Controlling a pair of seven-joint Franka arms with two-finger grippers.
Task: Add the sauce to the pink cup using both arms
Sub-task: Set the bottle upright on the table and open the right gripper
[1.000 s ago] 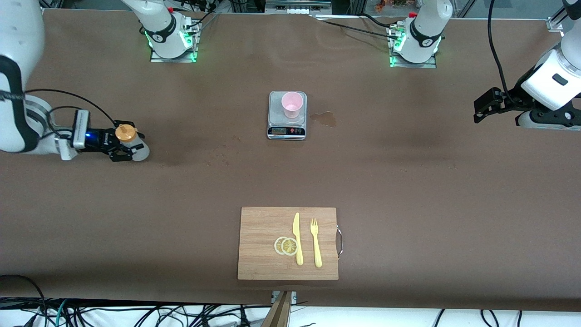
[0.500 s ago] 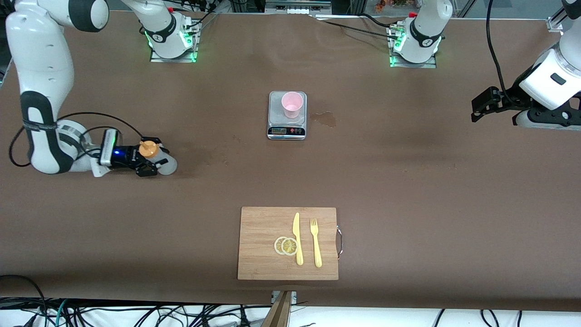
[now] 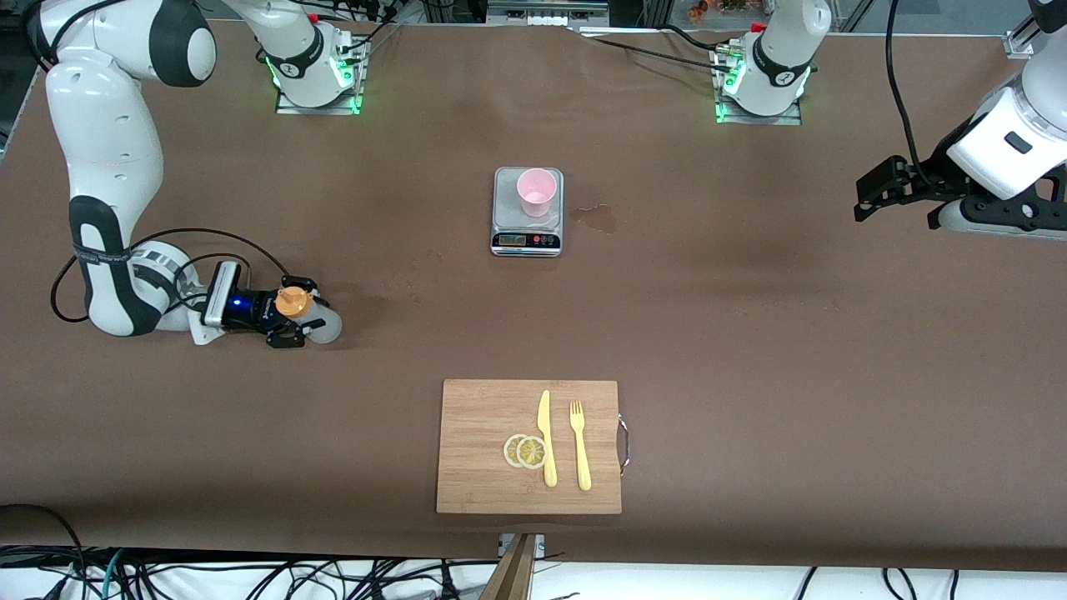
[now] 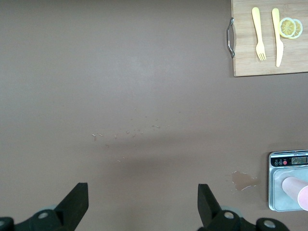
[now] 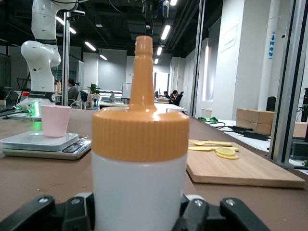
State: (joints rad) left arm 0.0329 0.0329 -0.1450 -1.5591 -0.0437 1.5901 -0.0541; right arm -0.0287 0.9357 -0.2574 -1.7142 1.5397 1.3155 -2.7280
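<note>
Right now my right gripper [image 3: 292, 321] sits low at the middle left of the front frame, clamped on the sauce bottle [image 3: 307, 313], which stands upright between its fingers; the orange nozzle cap [image 5: 140, 119] fills the centre of the right wrist view. The pink cup [image 3: 536, 192] stands on a small kitchen scale [image 3: 527, 240] at upper centre, well apart from the bottle. My left gripper [image 3: 871, 198] hangs at the upper right edge over bare table, fingers spread wide with nothing between them.

The table is covered in brown matting, with a damp stain [image 3: 597, 217] just beside the scale. Lower centre lies a bamboo cutting board [image 3: 483, 417] carrying two lemon slices [image 3: 525, 451], a yellow plastic knife [image 3: 546, 437] and fork [image 3: 580, 444]. The right wrist view shows a lab hall with ceiling strip lights; the writing on its blue wall sign [image 5: 273, 37] I can't read.
</note>
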